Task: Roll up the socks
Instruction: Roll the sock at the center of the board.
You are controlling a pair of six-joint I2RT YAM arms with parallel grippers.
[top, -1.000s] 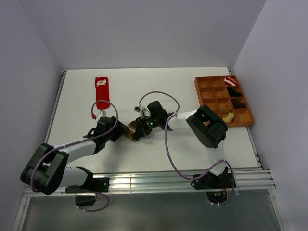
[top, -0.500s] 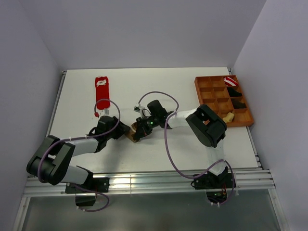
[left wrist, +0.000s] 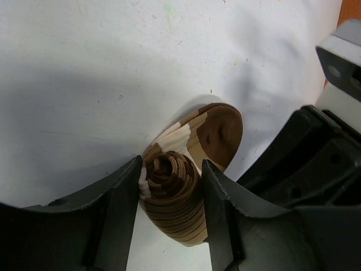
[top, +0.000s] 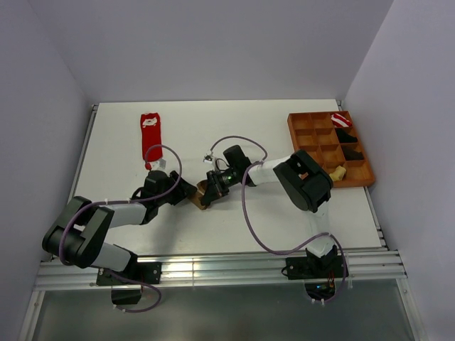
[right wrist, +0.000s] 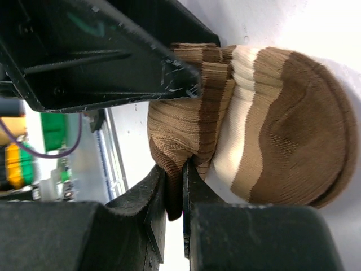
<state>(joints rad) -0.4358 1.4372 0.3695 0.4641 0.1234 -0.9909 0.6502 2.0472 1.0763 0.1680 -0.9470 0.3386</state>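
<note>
Red sock (top: 151,135), orange tray (top: 296,135) well apart from striped sock (left wrist: 172,195).

Sock (right wrist: 282,124) on table (top: 213,121), between left pincer (left wrist: 171,169) and right pincer (right wrist: 176,172)

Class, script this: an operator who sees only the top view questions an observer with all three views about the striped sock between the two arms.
Operator: From the top view, is the sock rolled?
Observer: Left wrist view: mostly. A tight spiral is held between the left tool's fingers, with one end flat on the table.
Operator: Does the right tool grip it?
Observer: Right wrist view: yes, it is shut on a fold of the roll.
</note>
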